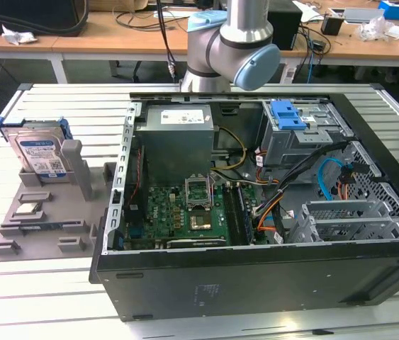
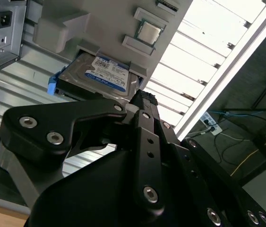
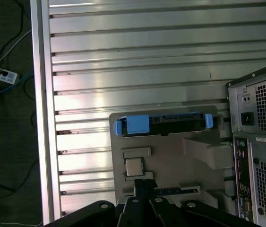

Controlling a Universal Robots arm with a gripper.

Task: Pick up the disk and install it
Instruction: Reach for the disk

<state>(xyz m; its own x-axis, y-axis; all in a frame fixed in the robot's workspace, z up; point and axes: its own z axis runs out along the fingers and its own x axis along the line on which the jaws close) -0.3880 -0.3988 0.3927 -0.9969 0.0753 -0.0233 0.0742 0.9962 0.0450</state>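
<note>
The disk is a silver drive with a white-and-blue label in a blue carrier. It stands on edge in a slot at the back of a grey holder, at the exterior view's left. It also appears in both wrist views, label side as the disk and top edge as the disk. My gripper hangs well above the holder, apart from the disk. Its black fingers meet at one tip with nothing between them, seen also as the gripper.
A small square processor chip lies on the holder in front of the disk. The open computer case takes up the middle and right of the ribbed metal table, with a blue-clipped drive cage at its back. The arm's base and shoulder stand behind the case.
</note>
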